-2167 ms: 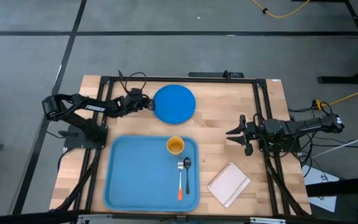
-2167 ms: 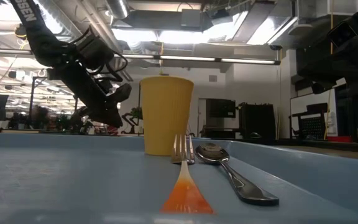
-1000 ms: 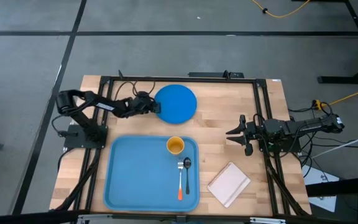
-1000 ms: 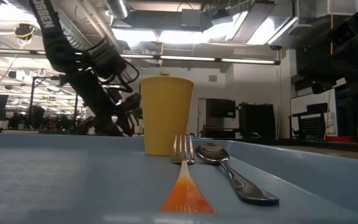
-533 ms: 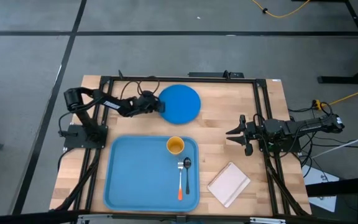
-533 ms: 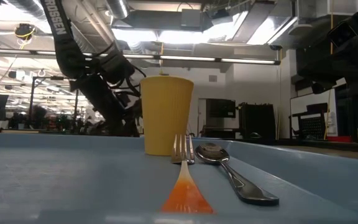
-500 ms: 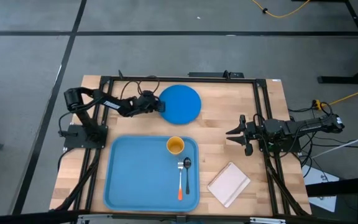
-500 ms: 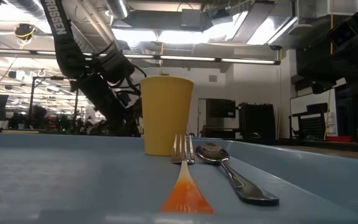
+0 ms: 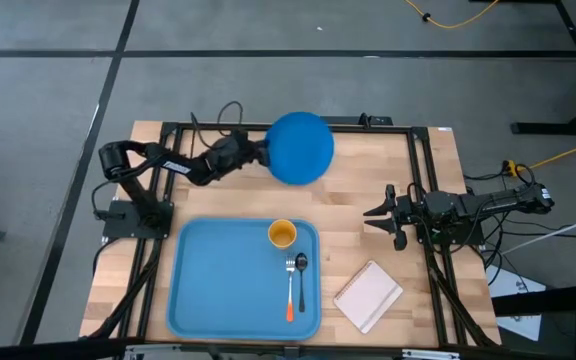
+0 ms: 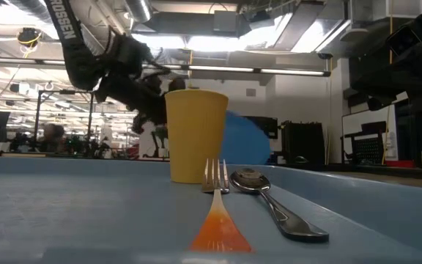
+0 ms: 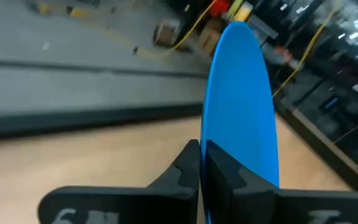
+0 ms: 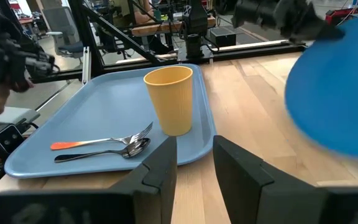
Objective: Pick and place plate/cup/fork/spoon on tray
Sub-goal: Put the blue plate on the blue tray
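My left gripper is shut on the round blue plate, which is up off the table at the far side; the plate also shows behind the cup in the low view. The orange-yellow cup stands upright on the light-blue tray. The fork and the dark spoon lie side by side on the tray, in front of the cup. My right gripper is open and empty at the table's right. My left gripper pinches the plate's rim at its left edge between its two fingers, one on each face. The fingers come about level from the table's left. The plate is lifted clear of the table and tilted.
A small white pad lies on the table right of the tray, near the front. The tray's left half is bare. Black frame rails run along the table's edges.
My left gripper has gone toward the table's right with the plate sliding along, then gone up and toward the far edge. The plate is now lifted clear of the table and tipped. My right gripper has kept still.
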`<state>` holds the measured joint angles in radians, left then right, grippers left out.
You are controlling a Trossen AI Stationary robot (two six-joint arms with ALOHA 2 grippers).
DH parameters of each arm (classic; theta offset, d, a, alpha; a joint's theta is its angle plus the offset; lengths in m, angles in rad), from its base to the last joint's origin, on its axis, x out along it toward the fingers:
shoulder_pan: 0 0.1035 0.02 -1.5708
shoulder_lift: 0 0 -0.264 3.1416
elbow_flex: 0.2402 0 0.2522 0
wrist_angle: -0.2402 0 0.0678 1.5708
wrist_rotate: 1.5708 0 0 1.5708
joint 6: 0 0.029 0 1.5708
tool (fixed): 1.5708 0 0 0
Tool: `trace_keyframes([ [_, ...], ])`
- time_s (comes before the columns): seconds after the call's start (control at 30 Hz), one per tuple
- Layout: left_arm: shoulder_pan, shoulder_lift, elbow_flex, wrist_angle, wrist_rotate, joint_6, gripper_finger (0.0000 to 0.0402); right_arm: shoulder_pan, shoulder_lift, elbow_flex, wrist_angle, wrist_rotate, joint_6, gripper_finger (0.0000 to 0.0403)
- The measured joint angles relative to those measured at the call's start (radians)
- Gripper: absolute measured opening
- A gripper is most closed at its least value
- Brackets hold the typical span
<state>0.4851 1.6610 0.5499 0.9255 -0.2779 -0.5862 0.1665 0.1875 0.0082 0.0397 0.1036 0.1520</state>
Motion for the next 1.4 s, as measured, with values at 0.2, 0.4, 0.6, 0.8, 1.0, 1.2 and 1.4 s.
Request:
trace_keyframes([
  [0.2, 0.0, -0.092, 0.0, 0.138, 0.045, 0.074, 0.0001, 0.0, 0.0, 0.0, 0.0, 0.0, 0.0, 0.011],
  [0.4, -0.062, -0.281, 0.001, 0.202, 0.135, 0.167, 0.0001, 0.0, 0.0, 0.0, 0.0, 0.0, 0.0, 0.011],
  [0.6, -0.256, -0.494, 0.001, -0.117, -0.025, 0.217, 0.0, 0.0, 0.0, 0.0, 0.0, 0.0, 0.0, 0.011],
  [0.8, -0.528, -0.665, 0.0, -0.301, -0.255, 0.294, 0.0, 0.0, 0.0, 0.0, 0.0, 0.0, 0.0, 0.011],
  [1.0, -0.77, -0.831, 0.001, -0.375, -0.388, 0.394, 0.0, 0.0, 0.0, 0.0, 0.0, 0.0, 0.0, 0.011],
  [1.2, -0.952, -0.894, 0.001, -0.681, -0.557, 0.228, 0.0, 0.0, 0.0, 0.0, 0.0, 0.0, 0.0, 0.011],
  [1.4, -1.098, -0.894, 0.0, -0.763, -0.61, 0.153, 0.0, 0.0, 0.0, 0.0, 0.0, 0.0, 0.0, 0.011],
])
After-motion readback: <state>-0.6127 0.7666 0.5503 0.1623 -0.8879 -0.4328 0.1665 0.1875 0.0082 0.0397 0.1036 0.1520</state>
